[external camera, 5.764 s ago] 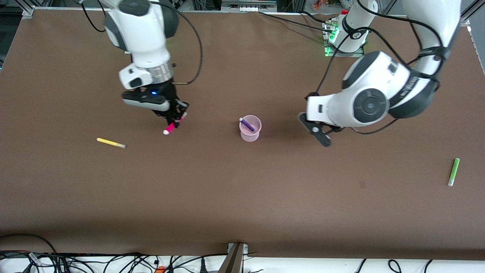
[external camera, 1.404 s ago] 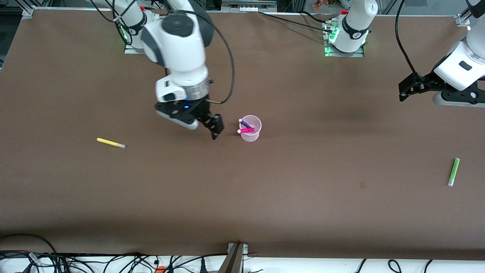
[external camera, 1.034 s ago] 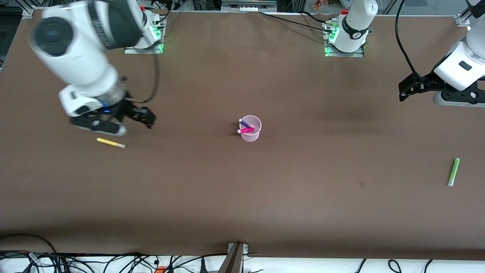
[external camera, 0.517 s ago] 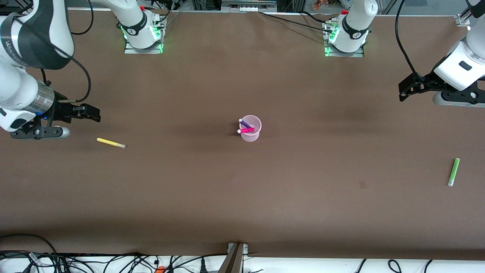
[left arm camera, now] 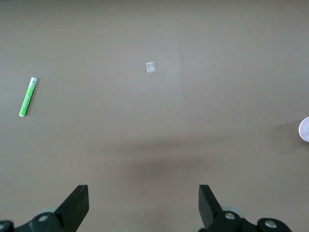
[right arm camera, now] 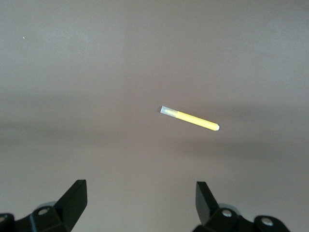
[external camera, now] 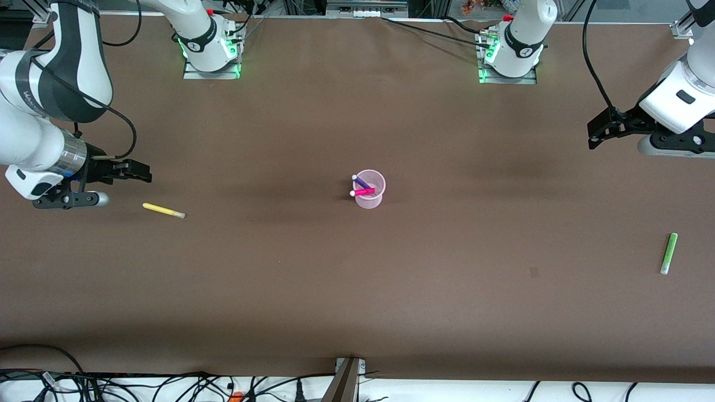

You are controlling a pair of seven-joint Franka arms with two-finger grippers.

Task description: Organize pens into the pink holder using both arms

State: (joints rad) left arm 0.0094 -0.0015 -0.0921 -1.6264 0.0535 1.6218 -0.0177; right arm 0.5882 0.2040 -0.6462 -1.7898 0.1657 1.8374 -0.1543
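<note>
The pink holder point(external camera: 369, 190) stands mid-table with the purple pen point(external camera: 363, 182) and the magenta pen point(external camera: 363, 192) leaning in it. The yellow pen point(external camera: 163, 210) lies flat toward the right arm's end; it also shows in the right wrist view point(right arm camera: 189, 118). The lime green pen point(external camera: 668, 253) lies flat toward the left arm's end, and in the left wrist view point(left arm camera: 27, 96). My right gripper point(external camera: 139, 170) is open and empty, up over the table beside the yellow pen. My left gripper point(external camera: 595, 134) is open and empty, held high at its end, waiting.
A small pale patch point(external camera: 534, 272) marks the brown table cover, also in the left wrist view point(left arm camera: 150, 67). The arm bases point(external camera: 209, 50) point(external camera: 508, 56) stand at the table's back edge. Cables point(external camera: 167, 385) lie along the front edge.
The right gripper let the magenta pen go into the holder, then swung away toward its own end, stopping open beside the yellow pen. The left arm withdrew to its end and has stayed still since.
</note>
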